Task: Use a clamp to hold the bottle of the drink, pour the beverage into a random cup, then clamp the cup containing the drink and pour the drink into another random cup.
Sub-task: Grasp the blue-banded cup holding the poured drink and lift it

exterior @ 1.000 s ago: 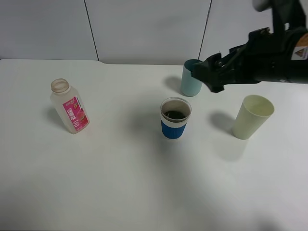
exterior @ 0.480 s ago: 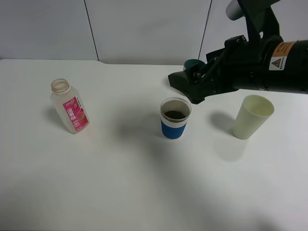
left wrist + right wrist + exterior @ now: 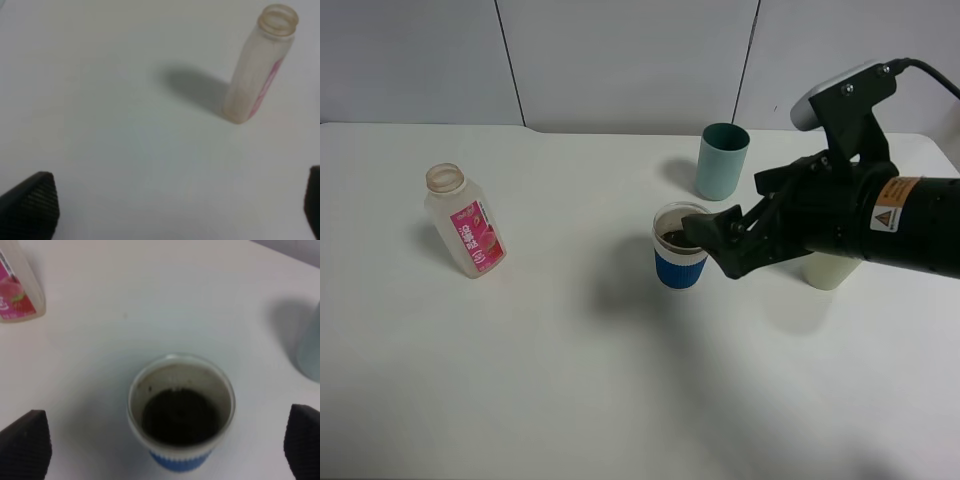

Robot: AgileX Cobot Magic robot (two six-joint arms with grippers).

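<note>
A clear bottle (image 3: 465, 220) with a pink label stands uncapped at the left, and it also shows in the left wrist view (image 3: 257, 70). A white cup with a blue band (image 3: 680, 255) holds dark drink at the centre. My right gripper (image 3: 713, 247) is open, just right of this cup at rim height. In the right wrist view the cup (image 3: 180, 412) sits between the spread fingertips (image 3: 25, 447) without touching them. My left gripper (image 3: 170, 210) is open and empty, well apart from the bottle; it is out of the exterior high view.
A teal cup (image 3: 722, 160) stands behind the banded cup. A cream cup (image 3: 828, 272) is mostly hidden behind my right arm (image 3: 880, 215). The white table (image 3: 570, 380) meets a grey wall at the back.
My right gripper has come down and leftward from beside the teal cup to the blue-banded cup. The arm now covers most of the cream cup. The bottle and cups have not moved.
</note>
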